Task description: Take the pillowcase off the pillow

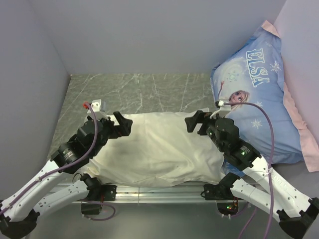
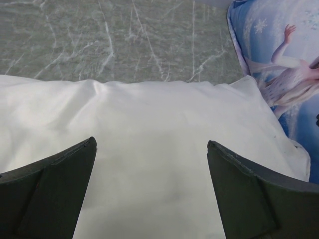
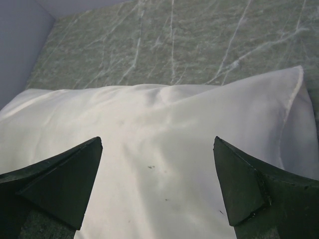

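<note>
Pillowcase (image 1: pixel 154 149): cream, lightly creased, lying lengthwise left to right on the near part of the table, between the two arms
Pillow: fully covered by the case, which looks plump and filled; none of its own surface shows
Left gripper (image 1: pixel 123 124): fingers spread wide apart, holding nothing, hovering above the left far corner of the case; in the left wrist view both dark fingers (image 2: pixel 55 189) frame bare cream cloth
Right gripper (image 1: pixel 196 122): fingers also spread wide, empty, poised over the right far part of the case; the right wrist view shows a seamed hem at the cloth's right end
Blue ELSA pillow (image 1: pixel 259 99): propped against the right wall, its near left edge just beside the right end of the case
Table (image 1: pixel 139 92): grey-green marbled top, bare at the far side
</note>
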Action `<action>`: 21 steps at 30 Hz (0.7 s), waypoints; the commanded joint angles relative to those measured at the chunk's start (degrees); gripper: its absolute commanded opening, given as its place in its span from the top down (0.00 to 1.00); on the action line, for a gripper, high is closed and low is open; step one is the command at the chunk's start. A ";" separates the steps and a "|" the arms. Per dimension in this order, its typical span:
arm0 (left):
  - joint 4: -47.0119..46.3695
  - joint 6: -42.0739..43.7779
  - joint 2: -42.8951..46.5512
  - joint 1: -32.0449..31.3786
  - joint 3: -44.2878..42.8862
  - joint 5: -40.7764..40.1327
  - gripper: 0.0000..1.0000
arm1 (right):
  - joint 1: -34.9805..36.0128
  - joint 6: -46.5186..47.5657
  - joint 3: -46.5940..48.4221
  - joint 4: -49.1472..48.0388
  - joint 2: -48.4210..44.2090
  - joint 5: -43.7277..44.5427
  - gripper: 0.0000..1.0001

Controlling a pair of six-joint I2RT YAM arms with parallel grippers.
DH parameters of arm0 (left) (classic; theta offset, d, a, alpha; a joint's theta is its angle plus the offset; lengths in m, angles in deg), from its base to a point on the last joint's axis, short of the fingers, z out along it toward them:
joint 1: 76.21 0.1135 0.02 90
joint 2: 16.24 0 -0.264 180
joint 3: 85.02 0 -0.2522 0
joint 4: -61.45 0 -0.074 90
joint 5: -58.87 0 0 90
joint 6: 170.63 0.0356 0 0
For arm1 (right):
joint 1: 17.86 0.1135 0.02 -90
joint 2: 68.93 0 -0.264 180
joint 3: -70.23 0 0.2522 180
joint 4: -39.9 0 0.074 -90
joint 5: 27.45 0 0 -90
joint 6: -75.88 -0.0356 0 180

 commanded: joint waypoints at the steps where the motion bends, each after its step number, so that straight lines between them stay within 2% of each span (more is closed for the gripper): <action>1: 2.36 -0.68 0.35 -0.25 -3.15 -0.74 0.01 | -0.07 0.42 5.04 4.92 -0.08 0.65 0.00; 7: 13.34 -5.87 -1.32 -0.25 -6.06 -0.13 0.01 | -0.07 -2.83 7.51 17.41 -1.31 -0.31 0.02; 12: 18.52 -7.80 0.44 -0.25 -5.62 3.39 0.01 | 0.02 -2.57 4.53 21.12 -3.77 -3.29 0.02; 18: 18.98 -8.07 1.85 -0.25 -6.32 7.70 0.01 | -0.07 -5.11 0.22 20.95 -4.21 -3.75 0.02; 21: 16.70 -6.58 -0.08 -0.25 -6.50 9.27 0.01 | -0.07 -6.78 0.04 22.35 -3.95 1.86 0.02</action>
